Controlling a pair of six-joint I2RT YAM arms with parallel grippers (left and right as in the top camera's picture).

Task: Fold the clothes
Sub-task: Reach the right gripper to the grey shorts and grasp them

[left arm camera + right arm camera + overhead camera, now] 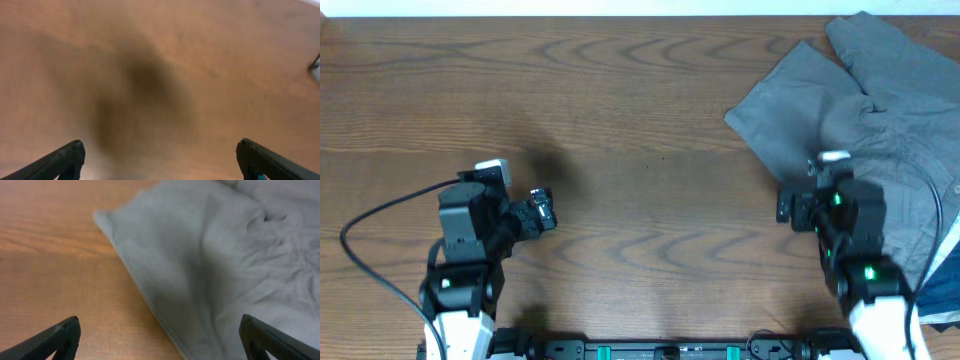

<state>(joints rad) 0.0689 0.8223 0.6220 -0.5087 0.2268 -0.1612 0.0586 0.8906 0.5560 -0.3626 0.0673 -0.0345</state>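
Observation:
The grey shorts lie wrinkled at the far right of the wooden table, with one flat leg pointing left. My right gripper hangs open just above the near edge of that leg. In the right wrist view the stitched hem of the shorts runs diagonally between the wide-open fingers, with bare wood on the left. My left gripper is open and empty over bare table at the left, far from the shorts. The left wrist view shows blurred wood and a dark shadow beyond its fingers.
The brown wooden table spans the view, with its far edge along the top. A black cable loops at the left of the left arm. Another cable crosses the shorts beside the right arm.

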